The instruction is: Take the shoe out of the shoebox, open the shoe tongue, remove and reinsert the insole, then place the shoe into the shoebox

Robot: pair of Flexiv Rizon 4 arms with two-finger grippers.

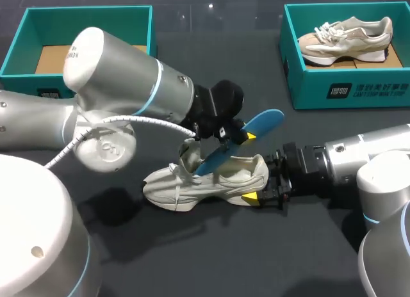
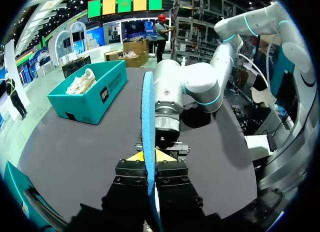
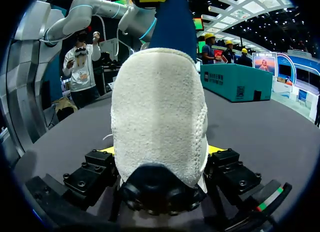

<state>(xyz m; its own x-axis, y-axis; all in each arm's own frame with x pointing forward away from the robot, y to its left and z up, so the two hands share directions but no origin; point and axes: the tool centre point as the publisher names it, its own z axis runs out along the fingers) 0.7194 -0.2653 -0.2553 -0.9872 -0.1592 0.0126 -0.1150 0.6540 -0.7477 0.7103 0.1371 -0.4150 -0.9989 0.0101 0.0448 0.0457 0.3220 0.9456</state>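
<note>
Left shoebox (image 1: 90, 25) at 10 o'clock: bare cardboard floor, no shoe seen in it. Your left claw (image 1: 243, 134) pinches the blue insole (image 1: 266, 122) edge-on, free end toward 2 o'clock, low end at the shoe mouth. Insole looks thin, light and floppy, so grip near mid-length or it may buckle. Shoe (image 1: 211, 185) sits mid-desk (image 1: 192, 258), toe at 9 o'clock; the knit upper looks soft and the sole firmer. Your right claw (image 1: 266, 182) clamps the heel from both sides, likely the stiffest hold. Right shoebox (image 1: 346, 89) at 2 o'clock holds a second shoe (image 1: 346, 41).
</note>
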